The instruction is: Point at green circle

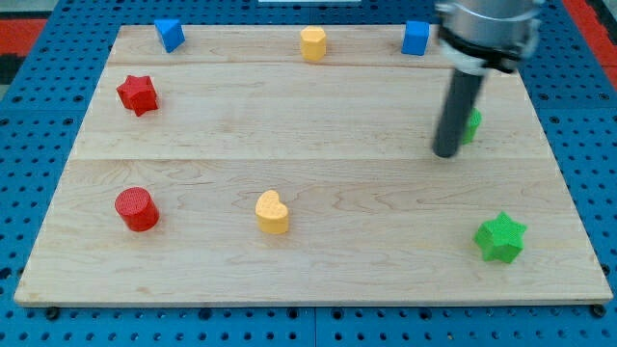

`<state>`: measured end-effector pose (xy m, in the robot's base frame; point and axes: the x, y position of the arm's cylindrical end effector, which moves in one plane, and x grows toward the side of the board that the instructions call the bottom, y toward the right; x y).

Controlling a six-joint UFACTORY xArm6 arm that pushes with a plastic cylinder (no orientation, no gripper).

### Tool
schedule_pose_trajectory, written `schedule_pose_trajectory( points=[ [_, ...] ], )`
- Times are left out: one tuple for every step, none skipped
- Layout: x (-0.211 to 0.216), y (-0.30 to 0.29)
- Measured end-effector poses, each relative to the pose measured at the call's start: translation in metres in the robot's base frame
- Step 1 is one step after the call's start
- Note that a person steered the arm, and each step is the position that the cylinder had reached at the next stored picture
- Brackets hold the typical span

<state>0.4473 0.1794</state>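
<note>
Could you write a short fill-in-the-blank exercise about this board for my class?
1. My tip rests right beside a partly hidden ____ block.
2. The green star sits near the view's bottom ____ corner.
3. The yellow heart lies to the view's right of the red ____.

Missing words: green; right; cylinder

Pale wood-grain board (318,106) on a blue grid mat (24,116). Two red blocks (137,93) at 9 o'clock, two yellow, two blue, two green; rod's dark grey.
</note>
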Motion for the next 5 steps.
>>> schedule_pose_trajectory(
  points=[
    [0.034,0.026],
    [0.033,0.093],
    [-0.002,0.096],
    [-0.019,0.096],
    [-0.028,0.101]
  ],
)
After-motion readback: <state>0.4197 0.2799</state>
